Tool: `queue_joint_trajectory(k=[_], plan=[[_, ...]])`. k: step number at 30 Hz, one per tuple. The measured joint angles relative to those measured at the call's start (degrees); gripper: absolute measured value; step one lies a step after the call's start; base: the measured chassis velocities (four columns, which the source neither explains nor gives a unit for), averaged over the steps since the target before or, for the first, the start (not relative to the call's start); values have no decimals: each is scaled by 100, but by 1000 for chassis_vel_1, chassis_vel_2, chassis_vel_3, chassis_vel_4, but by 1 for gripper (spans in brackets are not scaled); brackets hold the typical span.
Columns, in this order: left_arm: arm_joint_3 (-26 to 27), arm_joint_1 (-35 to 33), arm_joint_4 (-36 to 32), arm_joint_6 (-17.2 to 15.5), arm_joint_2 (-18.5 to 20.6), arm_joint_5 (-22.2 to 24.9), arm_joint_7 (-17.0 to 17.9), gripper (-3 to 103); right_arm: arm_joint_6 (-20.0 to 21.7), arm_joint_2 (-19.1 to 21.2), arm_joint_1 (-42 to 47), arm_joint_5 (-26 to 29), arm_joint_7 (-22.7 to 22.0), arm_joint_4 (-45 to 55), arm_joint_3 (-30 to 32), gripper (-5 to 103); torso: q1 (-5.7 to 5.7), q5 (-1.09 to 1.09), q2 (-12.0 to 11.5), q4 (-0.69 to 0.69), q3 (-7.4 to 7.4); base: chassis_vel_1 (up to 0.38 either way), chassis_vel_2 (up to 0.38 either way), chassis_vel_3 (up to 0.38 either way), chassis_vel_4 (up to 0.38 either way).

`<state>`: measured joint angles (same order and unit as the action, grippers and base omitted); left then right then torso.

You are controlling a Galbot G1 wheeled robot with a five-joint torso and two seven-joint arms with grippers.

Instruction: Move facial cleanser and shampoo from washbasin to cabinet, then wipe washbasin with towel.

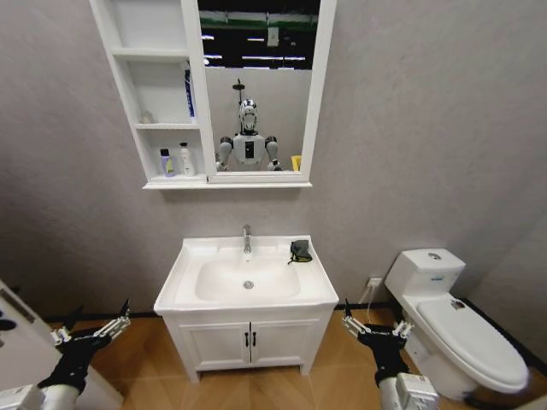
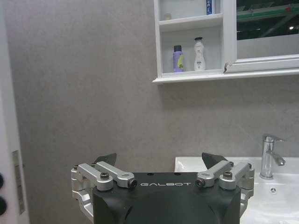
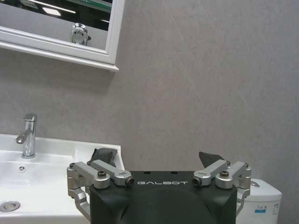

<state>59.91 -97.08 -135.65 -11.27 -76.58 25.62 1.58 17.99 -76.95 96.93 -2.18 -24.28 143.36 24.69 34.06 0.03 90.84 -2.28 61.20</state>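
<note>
The white washbasin (image 1: 190,275) stands against the wall with its chrome tap (image 1: 247,238) at the back. The dark towel (image 1: 300,250) lies bunched on its back right corner. On the lowest shelf of the cabinet (image 1: 147,128) a purple bottle (image 1: 166,162) and a white bottle (image 1: 185,160) stand side by side; I cannot tell which is the facial cleanser and which the shampoo. Both also appear in the left wrist view: purple bottle (image 2: 178,58), white bottle (image 2: 199,54). My left gripper (image 1: 90,325) (image 2: 160,161) and right gripper (image 1: 372,323) (image 3: 156,157) hang low on either side of the washbasin, open and holding nothing.
A white toilet (image 1: 453,329) stands to the right of the basin. A low two-door cupboard (image 1: 248,343) sits beneath the basin. The mirror (image 1: 256,85) reflects the robot. A white panel (image 1: 17,337) is close by on the left. A blue item (image 1: 189,92) stands on the middle shelf.
</note>
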Motion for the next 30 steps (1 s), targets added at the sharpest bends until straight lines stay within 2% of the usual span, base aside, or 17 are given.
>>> queue_joint_trajectory(k=[2,4,5,7,8,10,12,13,14,15,16,18,19,20,21,26,30], plan=[[1,0,-1,0,0,0,0,100,0,18,-8,11,5,-2,-3,100,0,3,0,-1,0,392,-361,-356,330],[1,0,1,0,0,0,0,100,-1,48,-33,28,20,-2,-25,100,-2,-9,2,-1,-2,352,-382,-343,356],[1,0,0,0,0,0,0,100,-1,58,-43,32,23,-4,-39,100,0,3,0,1,0,404,-348,-382,371],[2,0,-1,0,0,0,0,100,0,64,-45,37,32,-5,-60,100,1,5,0,1,0,371,-348,-382,362],[1,0,0,0,0,0,0,100,-2,70,-45,43,32,-4,-74,100,-1,-9,1,-3,-1,338,-368,-330,352],[1,0,1,0,1,0,1,100,-3,73,-46,52,35,-5,-87,100,-1,-11,1,-2,-1,319,-368,-375,354],[3,0,-2,2,1,0,-1,100,-21,83,-61,63,47,-7,-96,100,0,8,0,2,0,370,-359,-362,346],[3,0,-2,2,1,0,-1,100,-21,83,-61,63,47,-7,-96,100,0,8,0,2,0,370,-362,-349,346],[1,0,2,0,0,0,-1,100,-76,85,-55,41,117,-6,-91,100,0,-13,1,-4,-1,313,-362,-336,338],[2,1,1,0,1,0,0,100,-101,85,-54,16,190,-6,-82,100,1,-11,1,-2,-1,336,-365,-336,375],[2,0,0,1,0,0,-1,100,-121,87,-54,1,289,-9,-57,100,1,6,0,2,0,354,-282,-379,375],[2,0,-2,2,0,0,-1,100,-123,84,-56,11,325,-9,-58,100,-1,7,0,0,-1,354,-282,-334,339],[1,-1,1,1,0,0,-1,100,-130,78,-64,23,336,-9,-57,100,-4,-13,2,-5,-2,243,-303,-289,244],[1,-1,1,1,0,0,-1,100,-130,78,-64,23,336,-9,-57,100,-4,-13,2,-5,-2,243,-303,-289,244],[5,-1,1,1,0,-1,4,100,-144,74,-115,32,341,-9,-59,100,-5,-1,4,3,-3,171,-78,-246,244],[1,0,1,1,0,0,1,100,-74,81,-137,-13,325,-10,-37,100,-4,-2,3,-6,-2,70,-54,-115,111],[0,1,1,1,0,0,-1,100,-66,82,-143,-16,321,-12,-36,100,8,-4,-3,-2,2,-59,1,59,-20]])
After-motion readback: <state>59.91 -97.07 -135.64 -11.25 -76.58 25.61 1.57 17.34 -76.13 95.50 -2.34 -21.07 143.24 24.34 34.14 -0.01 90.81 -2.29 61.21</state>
